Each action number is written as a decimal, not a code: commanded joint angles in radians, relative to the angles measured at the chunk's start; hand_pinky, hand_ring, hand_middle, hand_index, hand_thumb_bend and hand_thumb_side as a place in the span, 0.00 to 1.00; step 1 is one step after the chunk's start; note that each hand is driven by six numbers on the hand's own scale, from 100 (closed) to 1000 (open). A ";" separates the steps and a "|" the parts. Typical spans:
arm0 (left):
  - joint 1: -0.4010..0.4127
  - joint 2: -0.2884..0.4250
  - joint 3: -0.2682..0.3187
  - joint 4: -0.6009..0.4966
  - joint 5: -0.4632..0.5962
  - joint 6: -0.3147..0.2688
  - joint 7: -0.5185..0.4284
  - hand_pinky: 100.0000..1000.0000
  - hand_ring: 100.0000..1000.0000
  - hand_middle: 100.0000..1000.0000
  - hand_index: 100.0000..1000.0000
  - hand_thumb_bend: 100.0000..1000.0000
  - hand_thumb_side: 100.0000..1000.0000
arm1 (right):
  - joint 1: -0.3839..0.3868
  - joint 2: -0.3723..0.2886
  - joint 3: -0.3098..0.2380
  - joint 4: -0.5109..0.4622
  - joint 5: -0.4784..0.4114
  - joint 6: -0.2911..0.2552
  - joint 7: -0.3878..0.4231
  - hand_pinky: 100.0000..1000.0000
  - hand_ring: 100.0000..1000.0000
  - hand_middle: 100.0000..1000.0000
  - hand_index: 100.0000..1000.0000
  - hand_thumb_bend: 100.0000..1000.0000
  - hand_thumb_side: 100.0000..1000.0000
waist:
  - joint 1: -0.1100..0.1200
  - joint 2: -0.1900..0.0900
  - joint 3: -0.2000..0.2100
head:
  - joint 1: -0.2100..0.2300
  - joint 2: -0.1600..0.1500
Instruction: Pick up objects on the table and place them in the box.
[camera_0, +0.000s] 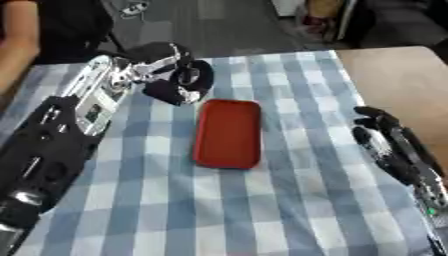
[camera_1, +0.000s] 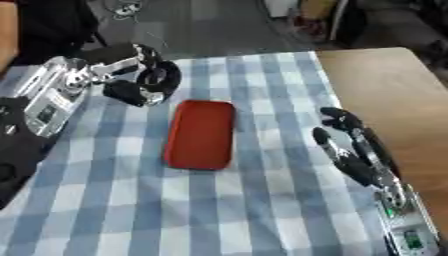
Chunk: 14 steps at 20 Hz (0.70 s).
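Note:
A flat red box (camera_0: 228, 132) lies open on the checked cloth in the middle of the table. My left hand (camera_0: 179, 75) hovers just beyond the box's far left corner, with its fingers curled round a small dark object (camera_0: 166, 93) that I cannot make out. At the table's right edge my right hand (camera_1: 346, 145) hovers open, fingers straight, well clear of the box. No other loose objects show on the cloth.
The blue and white checked cloth (camera_0: 289, 200) covers most of the table, and bare wood (camera_1: 394, 85) shows at the far right. A person's arm (camera_0: 16, 47) is at the far left edge, off the table.

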 joint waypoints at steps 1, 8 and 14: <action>-0.027 -0.006 -0.003 -0.001 -0.007 -0.007 -0.001 0.91 0.67 0.41 0.38 0.00 0.57 | -0.015 -0.011 0.000 -0.009 -0.004 -0.002 0.002 0.89 0.82 0.89 0.91 0.36 0.85 | -0.004 -0.012 -0.003 | 0.010 -0.008; -0.032 -0.030 -0.009 0.016 -0.013 -0.013 -0.002 0.91 0.67 0.41 0.38 0.00 0.57 | -0.017 -0.010 0.002 -0.009 -0.005 -0.003 0.004 0.89 0.82 0.89 0.91 0.36 0.85 | -0.005 -0.010 -0.006 | 0.012 -0.009; -0.024 -0.065 -0.037 0.040 -0.034 -0.036 -0.016 0.91 0.67 0.41 0.38 0.00 0.58 | -0.020 -0.008 0.004 -0.008 -0.007 -0.004 0.006 0.89 0.82 0.89 0.91 0.36 0.85 | -0.008 -0.008 -0.008 | 0.014 -0.012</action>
